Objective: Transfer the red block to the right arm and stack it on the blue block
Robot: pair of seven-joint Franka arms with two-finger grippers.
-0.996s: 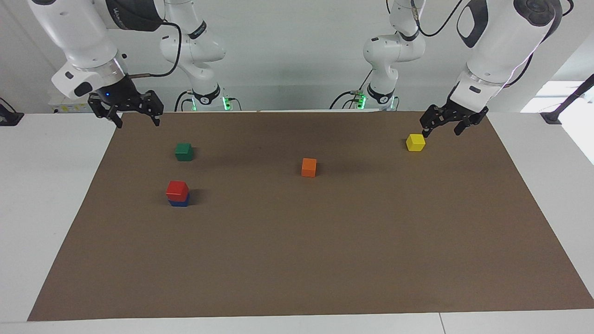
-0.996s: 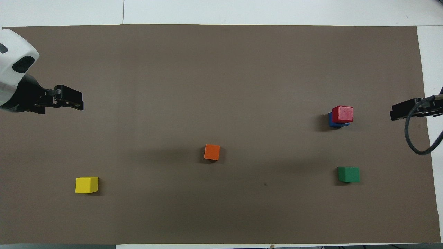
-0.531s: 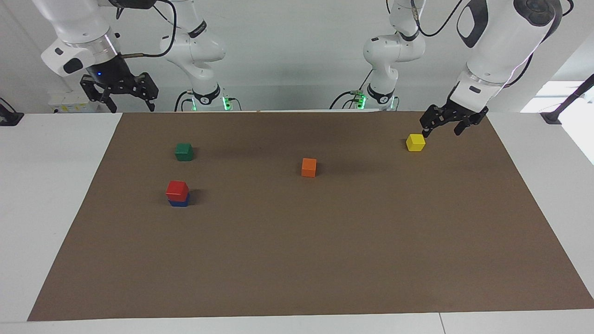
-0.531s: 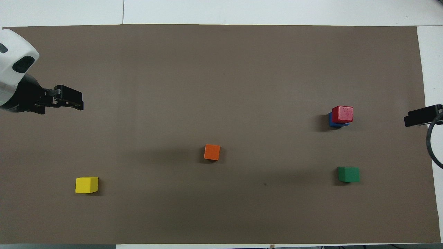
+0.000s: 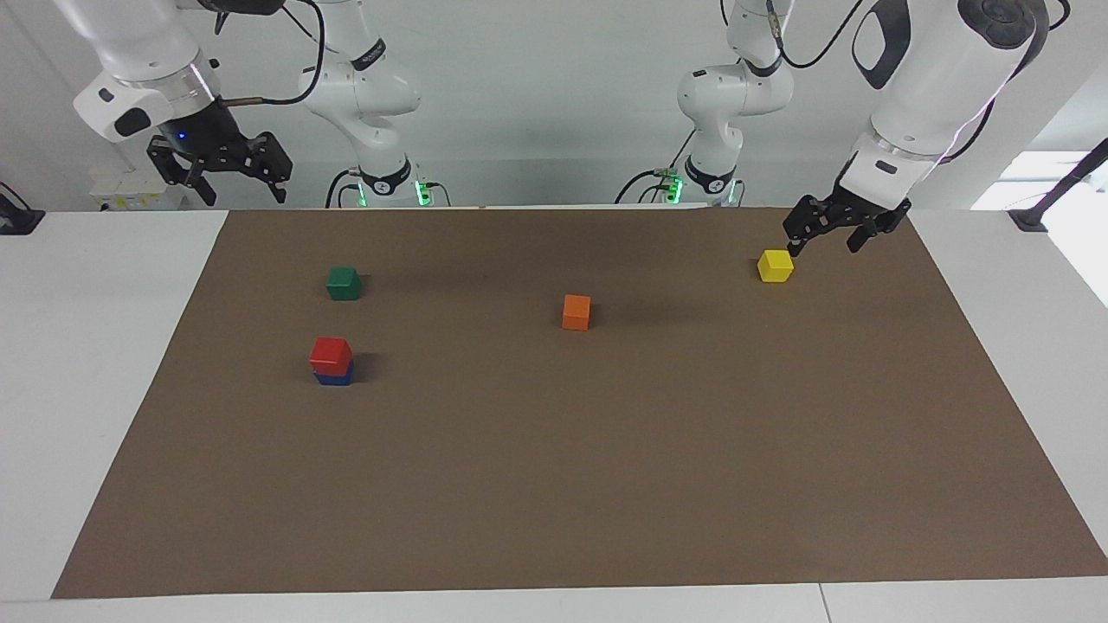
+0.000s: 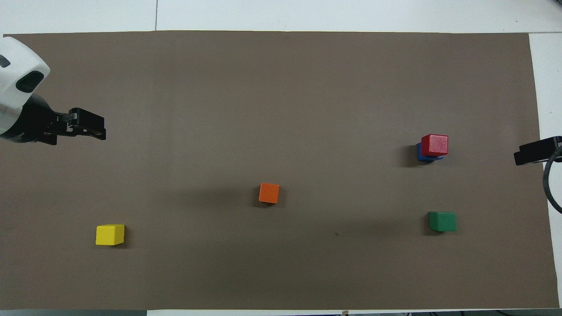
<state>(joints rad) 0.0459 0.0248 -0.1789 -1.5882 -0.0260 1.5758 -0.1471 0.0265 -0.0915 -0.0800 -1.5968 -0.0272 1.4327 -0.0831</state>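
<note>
The red block (image 5: 330, 351) sits on top of the blue block (image 5: 334, 379), slightly offset, toward the right arm's end of the brown mat. In the overhead view the red block (image 6: 435, 144) covers most of the blue block (image 6: 420, 153). My right gripper (image 5: 245, 195), with a blue light on its wrist, is open and empty, raised over the mat's edge by its base; only its tip (image 6: 522, 156) shows in the overhead view. My left gripper (image 5: 822, 244) is open and empty, raised high above the table; it also shows in the overhead view (image 6: 94, 129).
A green block (image 5: 344, 282) lies nearer to the robots than the stack. An orange block (image 5: 576, 311) lies mid-mat. The brown mat (image 5: 554, 476) covers most of the white table.
My right gripper has risen and drawn back from over the mat toward its base and the table's edge. The stack, the other blocks and the left arm have not moved.
</note>
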